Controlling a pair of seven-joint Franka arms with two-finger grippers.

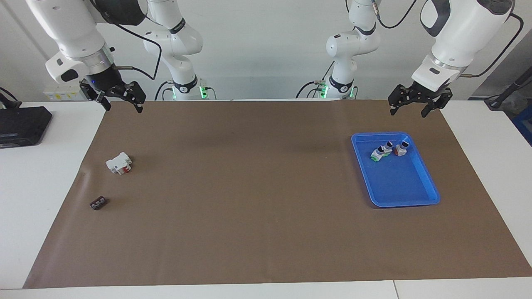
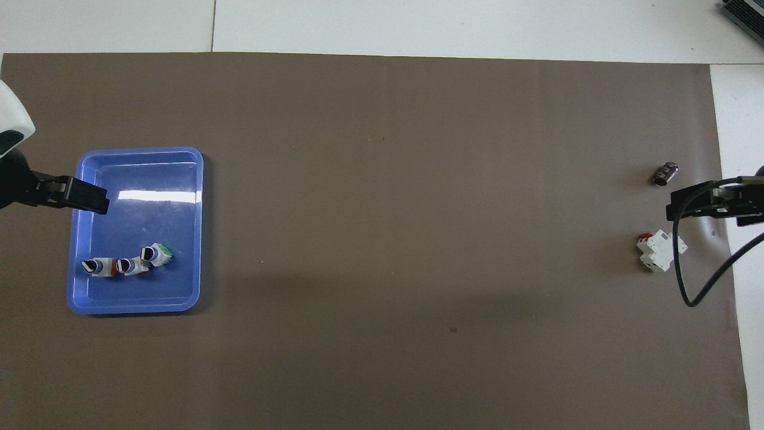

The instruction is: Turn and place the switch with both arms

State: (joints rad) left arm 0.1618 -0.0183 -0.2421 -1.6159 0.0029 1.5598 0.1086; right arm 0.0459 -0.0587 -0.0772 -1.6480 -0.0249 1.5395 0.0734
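The switch (image 1: 401, 149) (image 2: 100, 267), white with an orange face and a dark knob, lies in the blue tray (image 1: 405, 189) (image 2: 140, 173) at the left arm's end of the table. Two similar blocks lie beside it, one of them green-faced (image 1: 377, 154) (image 2: 158, 255). My left gripper (image 1: 408, 109) hangs open and empty in the air by the tray's edge; in the overhead view one of its fingers (image 2: 89, 200) overlaps the tray's rim. My right gripper (image 1: 124, 107) (image 2: 707, 202) hangs open and empty over the mat's edge at the right arm's end.
A bigger white block with a red part (image 1: 118, 163) (image 2: 659, 251) and a small dark piece (image 1: 98, 202) (image 2: 665, 173) lie on the brown mat (image 1: 266, 207) below the right gripper. A black box (image 1: 20, 124) sits off the mat. A cable (image 2: 686, 286) loops from the right wrist.
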